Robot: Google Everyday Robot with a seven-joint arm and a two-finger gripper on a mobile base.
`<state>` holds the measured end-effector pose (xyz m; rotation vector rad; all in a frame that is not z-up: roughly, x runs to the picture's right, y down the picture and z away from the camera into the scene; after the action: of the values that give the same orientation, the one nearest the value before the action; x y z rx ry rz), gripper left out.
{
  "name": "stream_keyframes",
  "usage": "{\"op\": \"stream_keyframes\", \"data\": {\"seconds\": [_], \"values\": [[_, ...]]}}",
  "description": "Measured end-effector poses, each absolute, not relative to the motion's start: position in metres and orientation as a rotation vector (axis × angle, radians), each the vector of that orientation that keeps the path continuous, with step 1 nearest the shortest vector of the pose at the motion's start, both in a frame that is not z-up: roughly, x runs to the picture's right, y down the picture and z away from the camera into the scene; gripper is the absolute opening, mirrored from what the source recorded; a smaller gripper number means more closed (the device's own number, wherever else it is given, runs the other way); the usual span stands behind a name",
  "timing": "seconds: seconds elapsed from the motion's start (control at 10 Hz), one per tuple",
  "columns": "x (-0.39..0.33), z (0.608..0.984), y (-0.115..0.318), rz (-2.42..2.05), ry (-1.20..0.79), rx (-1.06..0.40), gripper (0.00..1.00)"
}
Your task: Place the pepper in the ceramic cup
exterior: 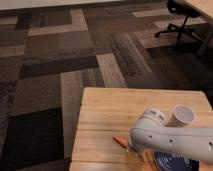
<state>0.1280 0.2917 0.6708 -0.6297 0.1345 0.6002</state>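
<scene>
Pepper [120, 141] lies on the tabletop [110, 107] near its front edge, half hidden by the arm [165, 140]; gripper concealed beneath that arm, open or closed cannot be told; risks: a nudge rolling the pepper off the edge, the arm sweeping the ceramic cup [182, 116] over; open room lies left.

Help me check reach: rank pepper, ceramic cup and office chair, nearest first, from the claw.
1. pepper, just left of the claw, at the table front.
2. ceramic cup, farther back, right.
3. office chair, far off, top right.
</scene>
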Motion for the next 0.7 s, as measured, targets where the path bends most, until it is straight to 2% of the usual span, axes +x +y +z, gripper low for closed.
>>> {"op": "stream_keyframes", "data": {"seconds": [0.3,0.4,0.5,0.6,0.7], "values": [[0.135,0.685,0.305,0.634,0.13,-0.672,0.65],[0.139,0.688,0.306,0.624,0.14,-0.674,0.62],[0.139,0.689,0.302,0.611,0.143,-0.667,0.5],[0.137,0.691,0.294,0.581,0.146,-0.655,0.32],[0.135,0.691,0.29,0.561,0.15,-0.652,0.19]]}}
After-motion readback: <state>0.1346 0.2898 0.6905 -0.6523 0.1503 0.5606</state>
